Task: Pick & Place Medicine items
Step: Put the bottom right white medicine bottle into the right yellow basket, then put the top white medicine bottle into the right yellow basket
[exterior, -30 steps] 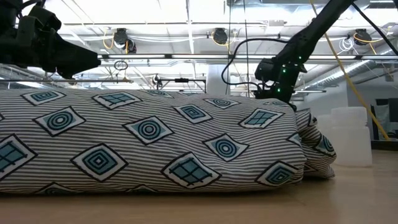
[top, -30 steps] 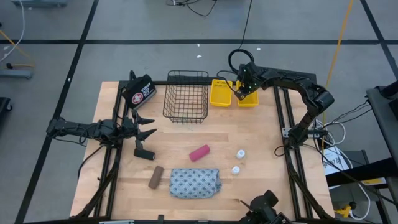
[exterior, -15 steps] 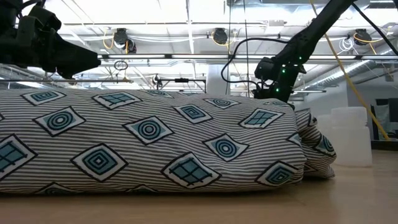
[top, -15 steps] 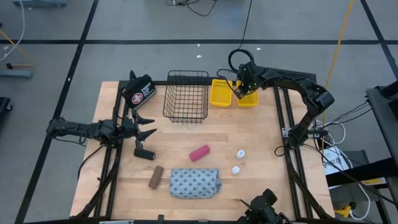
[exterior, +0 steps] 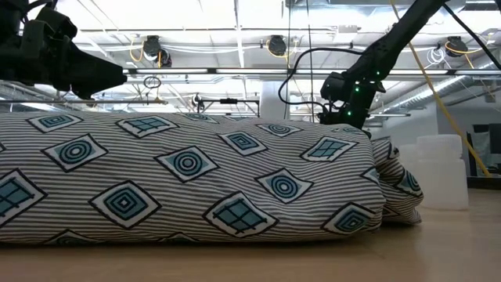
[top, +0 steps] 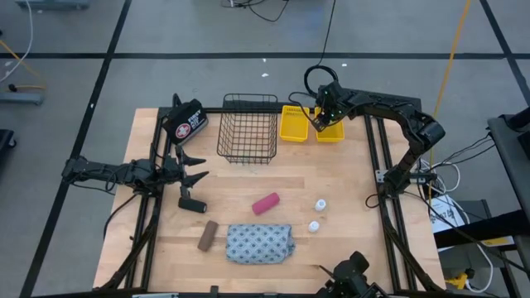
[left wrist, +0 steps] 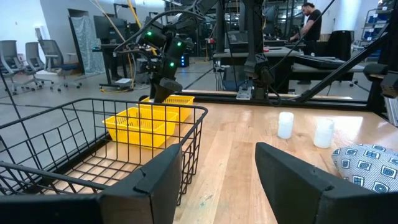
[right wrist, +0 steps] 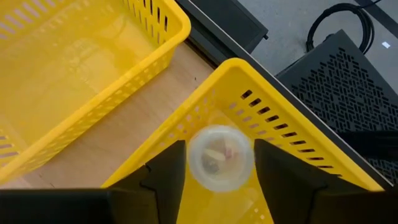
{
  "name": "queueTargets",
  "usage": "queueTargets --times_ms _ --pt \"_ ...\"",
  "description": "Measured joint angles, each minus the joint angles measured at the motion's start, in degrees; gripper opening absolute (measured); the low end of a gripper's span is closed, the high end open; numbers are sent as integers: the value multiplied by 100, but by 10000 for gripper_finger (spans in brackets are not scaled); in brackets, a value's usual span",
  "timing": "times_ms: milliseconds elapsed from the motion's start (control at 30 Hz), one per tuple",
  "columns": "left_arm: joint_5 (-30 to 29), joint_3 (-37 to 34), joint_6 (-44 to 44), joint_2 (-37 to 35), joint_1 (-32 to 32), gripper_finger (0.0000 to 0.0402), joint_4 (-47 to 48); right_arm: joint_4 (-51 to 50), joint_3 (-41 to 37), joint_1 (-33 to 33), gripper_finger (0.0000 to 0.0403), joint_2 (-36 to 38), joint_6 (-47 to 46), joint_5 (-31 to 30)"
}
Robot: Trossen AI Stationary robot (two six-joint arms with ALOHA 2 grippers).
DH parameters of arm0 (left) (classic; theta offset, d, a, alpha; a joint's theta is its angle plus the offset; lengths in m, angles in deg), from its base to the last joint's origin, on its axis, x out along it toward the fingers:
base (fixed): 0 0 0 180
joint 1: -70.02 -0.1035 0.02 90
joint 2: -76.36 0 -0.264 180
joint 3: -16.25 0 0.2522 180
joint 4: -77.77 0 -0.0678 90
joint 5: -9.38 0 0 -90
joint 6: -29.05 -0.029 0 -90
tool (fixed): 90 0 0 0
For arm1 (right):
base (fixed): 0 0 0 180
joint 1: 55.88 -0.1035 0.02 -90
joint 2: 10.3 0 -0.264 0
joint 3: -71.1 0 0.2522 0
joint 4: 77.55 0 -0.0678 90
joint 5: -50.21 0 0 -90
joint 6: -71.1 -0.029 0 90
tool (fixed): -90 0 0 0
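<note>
My right gripper hangs slanting down over the right yellow basket at the table's far edge. A small white bottle shows between its parted fingers, inside that basket. Two more white bottles, a pink roll, a brown bar, a black handled piece and the patterned pouch lie on the wood. My left gripper waits open and level at the table's left side. My right gripper has the white bottle's round end filling the gap between its two fingers, seen from above. Whether the fingers touch the bottle I cannot tell. The bottle shows blurred over the basket's floor.
A black wire basket stands left of the second yellow basket. A black bag with a red-and-white emblem sits at the far left corner. The pouch blocks most of the low view. Dark frame rails run along both table sides.
</note>
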Motion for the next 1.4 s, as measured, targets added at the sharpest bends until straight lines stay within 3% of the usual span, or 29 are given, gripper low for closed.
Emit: queueTargets --times_ms 433,833,1100,1400 --pt "2 0 0 2 0 214 0 -12 0 0 214 129 352 -2" --pt "2 0 1 1 -1 214 1 -301 0 -160 212 1191 465 25" --pt "2 0 2 0 -2 214 0 -481 0 -1018 205 2123 777 45" --pt "2 0 0 0 -2 214 2 -530 0 -2704 201 2979 712 31"
